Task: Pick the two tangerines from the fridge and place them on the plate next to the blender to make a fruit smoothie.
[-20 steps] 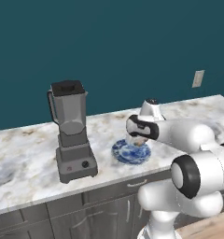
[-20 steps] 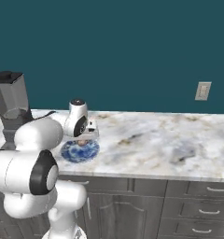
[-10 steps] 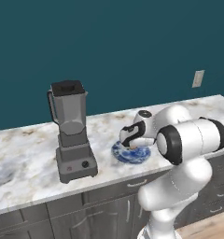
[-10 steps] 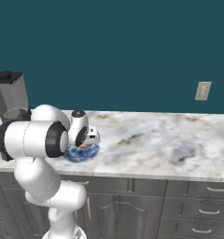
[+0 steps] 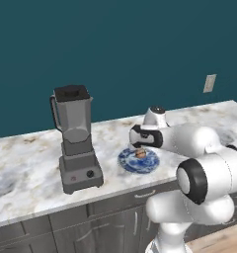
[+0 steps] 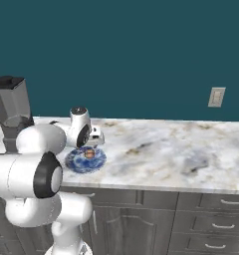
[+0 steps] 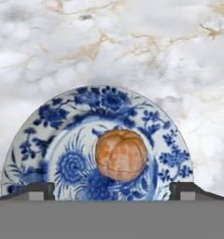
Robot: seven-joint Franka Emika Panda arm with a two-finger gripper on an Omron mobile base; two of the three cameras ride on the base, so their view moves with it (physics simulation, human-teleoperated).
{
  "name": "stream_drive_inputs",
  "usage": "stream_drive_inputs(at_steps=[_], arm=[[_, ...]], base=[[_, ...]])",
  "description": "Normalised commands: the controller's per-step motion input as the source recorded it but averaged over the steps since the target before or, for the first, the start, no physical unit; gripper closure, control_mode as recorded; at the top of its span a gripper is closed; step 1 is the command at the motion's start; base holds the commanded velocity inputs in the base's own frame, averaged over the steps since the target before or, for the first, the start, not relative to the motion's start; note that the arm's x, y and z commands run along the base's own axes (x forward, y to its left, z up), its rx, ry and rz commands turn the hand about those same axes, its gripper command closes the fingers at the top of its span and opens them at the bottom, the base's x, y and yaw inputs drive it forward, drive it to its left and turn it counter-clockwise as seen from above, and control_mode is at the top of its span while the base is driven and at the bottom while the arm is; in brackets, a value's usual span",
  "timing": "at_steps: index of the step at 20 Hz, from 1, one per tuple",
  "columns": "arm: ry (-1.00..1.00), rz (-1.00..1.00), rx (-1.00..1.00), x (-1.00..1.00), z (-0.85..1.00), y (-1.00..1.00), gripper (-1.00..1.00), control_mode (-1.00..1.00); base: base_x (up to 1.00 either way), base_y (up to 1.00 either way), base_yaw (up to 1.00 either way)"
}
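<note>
Marble, white veined with grey and gold, covers the worktop, and a blue-and-white plate lies on it near the front edge. One tangerine rests on the plate, roughly at its middle, touching nothing but the patterned dish. The hand hangs just above it with its fingers spread wide, one tip to each side of the fruit and neither touching it, so the grip is released and the hand is empty. From the left base view the arm reaches in from the right, its white wrist over the plate's back rim. The blender stands to the left of the plate, near it but apart, on the same front stretch of worktop. Its black lid is on the grey jar.
</note>
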Motion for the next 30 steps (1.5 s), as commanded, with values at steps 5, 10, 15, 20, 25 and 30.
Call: stream_drive_inputs(at_steps=[5,10,15,20,25,30], arm=[[-0.02,0.0,0.0,-1.0,1.0,-0.04,-1.0,-1.0],[-0.07,0.0,0.0,-0.99,0.97,-0.07,-1.0,-1.0],[-0.17,0.0,0.0,-0.83,0.85,0.0,-1.0,-1.0],[-0.12,0.0,0.0,-0.18,0.13,0.0,-1.0,1.0],[0.0,0.0,0.0,0.0,0.0,0.0,-1.0,1.0],[0.0,0.0,0.0,0.0,0.0,0.0,-1.0,1.0]], base=[[0.0,0.0,0.0],[0.0,0.0,0.0],[0.0,0.0,0.0],[-0.13,-0.01,0.1],[-0.81,-0.1,0.85],[-0.36,0.15,0.98]])
